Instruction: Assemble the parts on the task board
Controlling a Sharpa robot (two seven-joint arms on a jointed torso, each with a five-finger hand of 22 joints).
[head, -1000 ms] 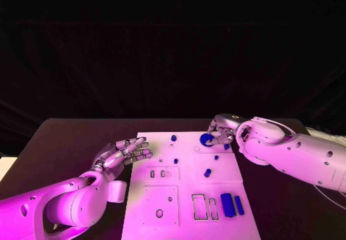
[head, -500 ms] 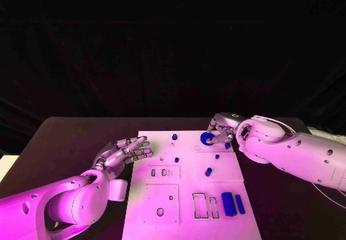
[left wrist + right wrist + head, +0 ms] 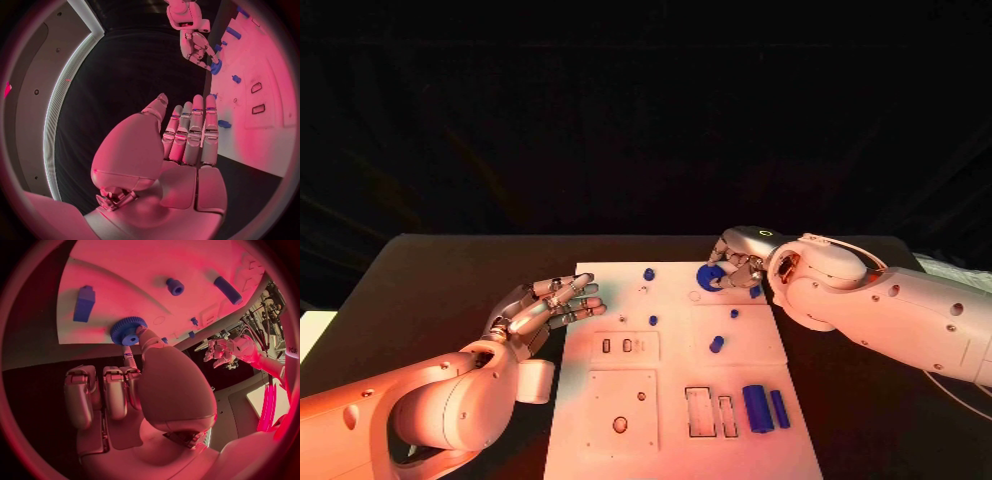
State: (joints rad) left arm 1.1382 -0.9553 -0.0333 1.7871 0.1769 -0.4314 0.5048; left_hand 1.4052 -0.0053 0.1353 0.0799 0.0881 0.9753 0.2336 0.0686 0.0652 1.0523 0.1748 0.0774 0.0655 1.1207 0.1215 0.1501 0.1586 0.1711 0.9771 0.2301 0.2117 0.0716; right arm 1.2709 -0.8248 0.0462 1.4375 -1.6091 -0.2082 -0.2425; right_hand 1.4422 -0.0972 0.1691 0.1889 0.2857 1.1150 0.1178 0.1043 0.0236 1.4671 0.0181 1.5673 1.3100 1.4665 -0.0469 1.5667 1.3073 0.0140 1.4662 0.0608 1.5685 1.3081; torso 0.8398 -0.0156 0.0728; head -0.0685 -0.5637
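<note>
Blue gear up at the far right corner of the task board, pinched in the right robot hand between thumb and a fingertip, right at the board's far edge. In the right wrist view, same gear sitting at the thumb tip, toothed rim showing, other fingers curled in below, clear of it. Can't tell whether it's touching the board or just above it. Left robot hand off the board's left edge over the table, palm up-ish, fingers straight and spread a bit, holding nothing. Two long blue bars lying side by side near the board's right edge, well apart from both hands.
</note>
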